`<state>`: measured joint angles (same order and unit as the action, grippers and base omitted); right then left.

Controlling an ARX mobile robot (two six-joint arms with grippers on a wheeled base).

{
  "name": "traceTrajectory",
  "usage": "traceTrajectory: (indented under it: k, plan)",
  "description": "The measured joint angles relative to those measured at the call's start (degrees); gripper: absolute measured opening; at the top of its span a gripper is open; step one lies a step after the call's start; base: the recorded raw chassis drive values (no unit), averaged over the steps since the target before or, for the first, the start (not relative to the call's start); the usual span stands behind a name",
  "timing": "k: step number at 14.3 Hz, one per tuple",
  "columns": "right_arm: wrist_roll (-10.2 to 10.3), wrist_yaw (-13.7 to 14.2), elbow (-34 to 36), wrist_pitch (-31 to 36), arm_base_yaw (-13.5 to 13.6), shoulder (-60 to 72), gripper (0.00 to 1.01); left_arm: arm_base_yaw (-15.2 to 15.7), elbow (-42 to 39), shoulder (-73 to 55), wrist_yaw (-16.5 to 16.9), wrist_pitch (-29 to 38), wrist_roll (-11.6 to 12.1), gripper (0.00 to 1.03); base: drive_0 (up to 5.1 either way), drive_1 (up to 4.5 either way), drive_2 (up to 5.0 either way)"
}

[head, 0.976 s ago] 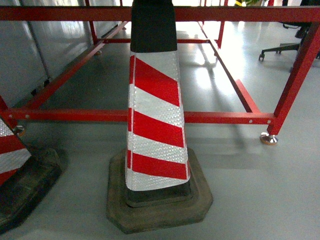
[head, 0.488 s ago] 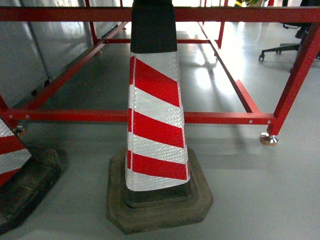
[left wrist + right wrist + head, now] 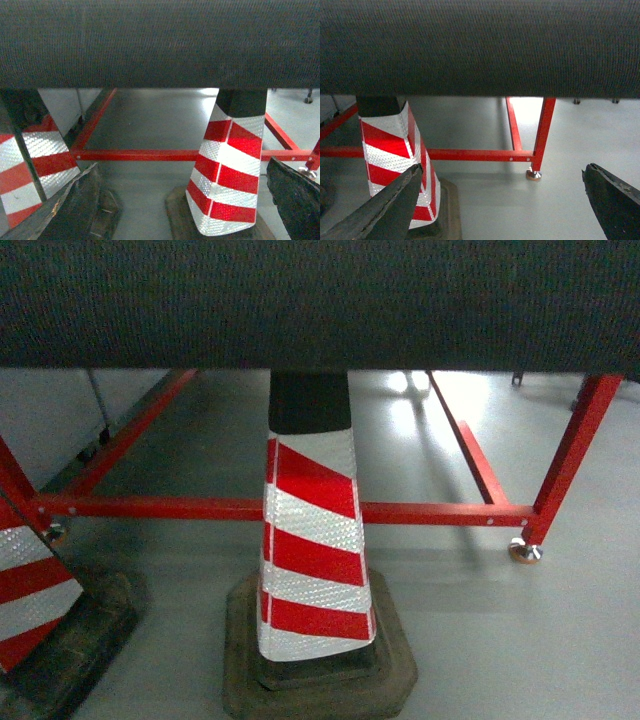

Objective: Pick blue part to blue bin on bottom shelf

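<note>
Striped cone (image 3: 315,550) on grey floor (image 3: 560,640) before red frame (image 3: 420,512), dark band (image 3: 320,300) overhead, left claw (image 3: 180,200) spread, right claw (image 3: 502,205) spread, both empty

In each wrist view 2 dark fingers frame the bottom corners. The left gripper (image 3: 180,210) has its fingers (image 3: 75,210) spread wide, holding nothing. The right gripper (image 3: 500,205) likewise stands agape, its fingers (image 3: 385,207) apparently bare, though only their tips show.

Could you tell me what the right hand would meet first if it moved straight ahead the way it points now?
The right hand is open and points between the red-and-white striped traffic cone and the red steel frame leg. Probably the frame's low red crossbar first, though depth is unclear.
</note>
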<state>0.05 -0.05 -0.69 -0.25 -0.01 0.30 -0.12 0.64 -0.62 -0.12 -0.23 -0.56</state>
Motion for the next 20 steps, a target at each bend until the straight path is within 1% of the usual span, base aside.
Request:
traceTrajectory:
  k: [9,20]
  plan:
    - [0.11,0.09,0.0,0.0,0.0,0.0,0.98,0.0,0.0,0.0,0.11,-0.02,0.57,0.98,0.0,0.0,0.0]
    - [0.09,0.07,0.0,0.26,0.0,0.0,0.98,0.0,0.0,0.0,0.11,0.22,0.57,0.98,0.0,0.0,0.0]
